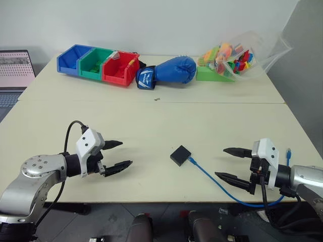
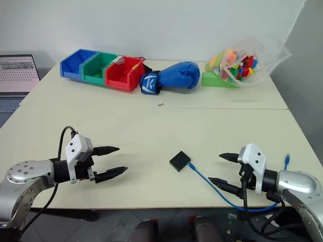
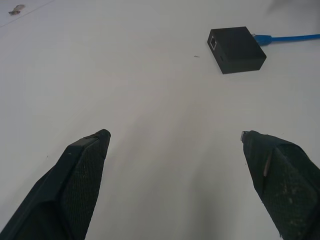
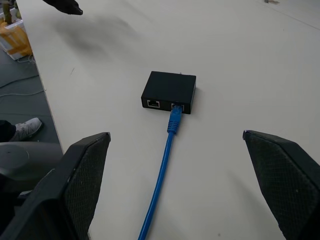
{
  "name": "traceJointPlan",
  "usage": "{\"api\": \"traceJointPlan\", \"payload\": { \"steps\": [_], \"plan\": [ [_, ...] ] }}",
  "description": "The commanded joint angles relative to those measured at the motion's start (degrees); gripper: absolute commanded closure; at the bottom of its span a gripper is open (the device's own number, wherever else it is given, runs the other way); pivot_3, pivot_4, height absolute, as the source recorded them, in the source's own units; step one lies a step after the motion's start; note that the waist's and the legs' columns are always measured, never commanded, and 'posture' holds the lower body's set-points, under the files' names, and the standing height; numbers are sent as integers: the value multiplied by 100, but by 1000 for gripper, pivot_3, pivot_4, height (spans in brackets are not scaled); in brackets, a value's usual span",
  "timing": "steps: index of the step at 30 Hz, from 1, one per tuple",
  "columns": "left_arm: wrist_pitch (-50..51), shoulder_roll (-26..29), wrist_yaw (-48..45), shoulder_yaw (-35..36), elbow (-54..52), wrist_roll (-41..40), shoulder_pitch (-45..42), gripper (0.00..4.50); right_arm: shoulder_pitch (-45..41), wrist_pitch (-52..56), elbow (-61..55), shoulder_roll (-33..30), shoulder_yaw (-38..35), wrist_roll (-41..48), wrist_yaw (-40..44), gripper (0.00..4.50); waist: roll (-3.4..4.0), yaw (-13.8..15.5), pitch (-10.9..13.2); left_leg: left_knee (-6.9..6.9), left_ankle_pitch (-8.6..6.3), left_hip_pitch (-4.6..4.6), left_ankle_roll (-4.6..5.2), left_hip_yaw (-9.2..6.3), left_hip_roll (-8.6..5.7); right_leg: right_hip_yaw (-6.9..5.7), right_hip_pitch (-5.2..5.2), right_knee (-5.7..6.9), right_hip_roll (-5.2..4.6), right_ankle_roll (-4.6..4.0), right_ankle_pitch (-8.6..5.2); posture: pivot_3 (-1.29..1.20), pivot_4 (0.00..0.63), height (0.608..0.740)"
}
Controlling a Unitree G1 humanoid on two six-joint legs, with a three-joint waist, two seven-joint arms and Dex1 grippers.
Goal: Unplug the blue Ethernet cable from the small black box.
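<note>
Near edge of the pale cream table (image 1: 151, 116): the left gripper (image 1: 119, 155) hovers at near left, its two black fingers (image 1: 115, 168) spread wide with nothing between them, pointing right toward the table's middle. The right gripper (image 1: 232, 164) hovers at near right, fingers likewise spread wide and empty, pointing left.

Between the two grippers, slightly nearer the right one, lies the small flat square matte-black plastic box (image 1: 180, 155), flat on the table and turned corner-on to the near edge. The right wrist view shows two ports in one side wall of the box; the plug of the thin bright-blue Ethernet cable (image 1: 222, 184) sits in one of them, so the cable is still plugged in. The ported side faces near-right, toward the right gripper. The cable's long axis runs from the box toward the near right, goes over the table's near edge below the right gripper, then loops up on the far side of that arm, where its free end (image 1: 288, 151) with a clear plug shows. Neither gripper touches box or cable.

Far side of the table, left to right: a row of three open plastic bins, blue, green and red (image 1: 98, 64); a blue boxing glove (image 1: 169, 71) lying on its side; a clear plastic bag of coloured building bricks (image 1: 237, 56) beside a green block. A seam crosses the table in front of them. A laptop (image 1: 14, 70) sits at far left, beyond the table's left edge. Plain white wall behind.
</note>
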Motion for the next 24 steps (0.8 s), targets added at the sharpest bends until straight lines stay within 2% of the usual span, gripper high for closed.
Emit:
{"api": "traceJointPlan", "payload": {
  "steps": [1,9,13,20,24],
  "plan": [
    [26,54,-12,194,-239,-126,-30,16,3,-139,-81,-68,-46,-40,67,0,0,-1,0,0,0,0,0,0,0,0,0,0,0,0,0,0,150,740],
    [150,36,59,132,-408,-111,3,16,17,-139,-126,-9,92,-102,-24,0,0,0,0,0,0,0,0,0,0,0,0,0,0,0,0,0,150,740],
    [134,75,6,-3,-490,-15,26,16,-20,-175,-188,137,437,-329,-220,0,0,-1,0,0,0,0,0,-1,1,1,0,0,0,0,0,0,150,740],
    [39,36,-428,-250,-661,-219,38,16,-146,-423,-27,763,1741,-1503,-1066,0,-3,-5,-2,0,0,0,0,-2,3,1,-1,0,2,-1,-1,0,150,740],
    [29,49,-631,-408,-674,-256,-87,16,-428,-349,255,1261,2235,-1949,-1543,0,-3,-7,-2,1,0,-1,0,0,1,1,-2,1,0,-2,-1,0,150,740]
  ]
}}
